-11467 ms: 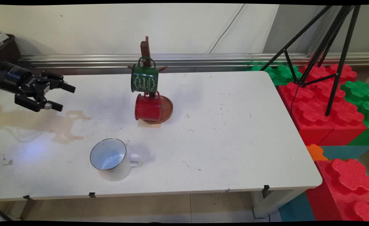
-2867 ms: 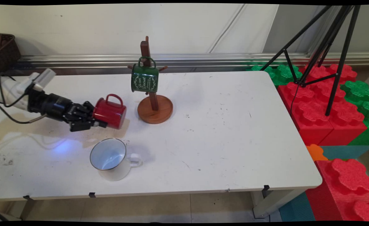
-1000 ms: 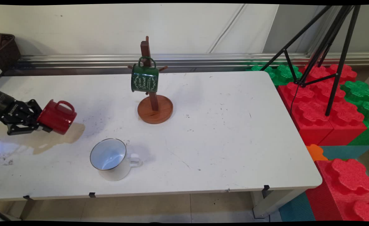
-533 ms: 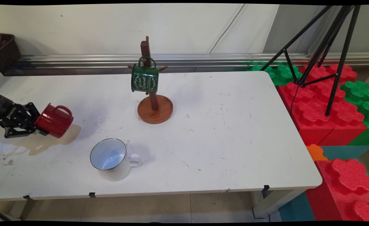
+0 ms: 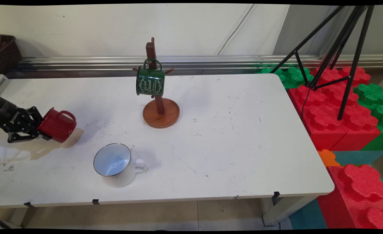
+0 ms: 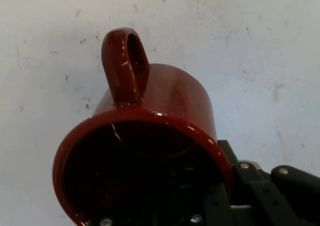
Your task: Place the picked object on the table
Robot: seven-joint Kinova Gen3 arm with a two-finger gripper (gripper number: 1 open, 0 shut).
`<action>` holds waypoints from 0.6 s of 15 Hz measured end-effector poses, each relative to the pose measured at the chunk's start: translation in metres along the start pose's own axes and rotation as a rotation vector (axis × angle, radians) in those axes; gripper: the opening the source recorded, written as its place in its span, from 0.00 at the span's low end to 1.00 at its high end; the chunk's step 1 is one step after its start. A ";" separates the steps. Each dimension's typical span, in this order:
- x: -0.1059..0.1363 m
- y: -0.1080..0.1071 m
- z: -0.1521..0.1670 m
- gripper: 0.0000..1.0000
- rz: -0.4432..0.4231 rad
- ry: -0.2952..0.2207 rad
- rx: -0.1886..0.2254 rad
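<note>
The black two-finger gripper (image 5: 41,130) was clamped on the rim of a red mug (image 5: 57,125), one finger inside the mouth and one outside, holding it on its side low over the left end of the white table (image 5: 230,136). The mug's mouth faced back toward the gripper and its base pointed away, with the loop handle (image 5: 68,114) turned upward. Whether the mug touched the tabletop could not be told. In the hand view the red mug (image 6: 150,151) filled most of the picture: glossy deep red, with a rounded rim and a dark interior in which no contents could be made out. Its handle (image 6: 125,65) stood up from the wall just past the rim.

Near the gripper, toward the table's front edge and beyond the mug's base, a white enamel mug (image 5: 115,164) with a dark rim stood upright, its pale blue inside empty and its handle pointing away from the gripper. Well beyond the red mug, along the direction the gripper pointed, a wooden mug stand (image 5: 158,107) rose from a round brown base. A green mug (image 5: 150,81) hung from one of its pegs by the handle, mouth sideways, carrying white ornamental script too small to read. White lettering on the gripper's wrist was likewise too small to read with certainty.

Far off to that side, past the table's end, lay red and green foam blocks (image 5: 334,107) with a black tripod (image 5: 337,48) standing among them.
</note>
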 end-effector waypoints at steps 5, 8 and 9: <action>0.001 -0.004 0.002 0.00 0.010 -0.030 0.010; 0.000 -0.004 0.004 0.00 0.022 -0.046 0.007; 0.000 -0.003 0.005 0.00 0.026 -0.051 0.005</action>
